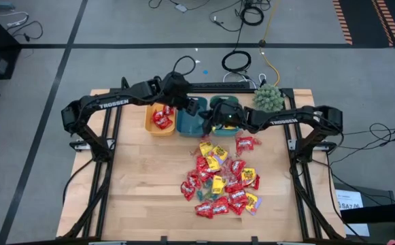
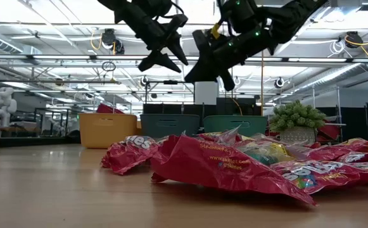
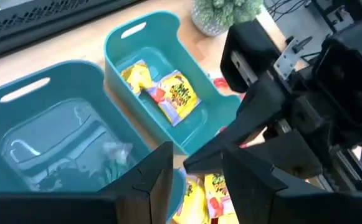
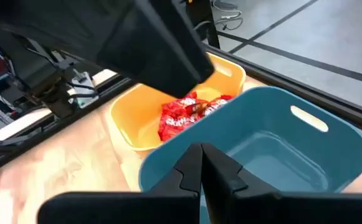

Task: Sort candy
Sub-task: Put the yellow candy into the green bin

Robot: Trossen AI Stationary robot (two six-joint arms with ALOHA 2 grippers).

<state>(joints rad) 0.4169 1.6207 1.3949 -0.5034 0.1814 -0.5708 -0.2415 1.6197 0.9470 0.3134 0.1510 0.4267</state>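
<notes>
R gripper fingers together, empty, over blue bin, L gripper fingers apart, contents unclear, candy heaped on desk, pieces overlapping.

Table: pale wood, smooth, matt. Bins, orange and teal: smooth plastic, slight sheen. Candy packets: glossy crinkled foil-like wrap, red and yellow. Arms: dark, matt.

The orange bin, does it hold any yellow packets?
No, in the right wrist view the orange bin holds only red packets.
</notes>
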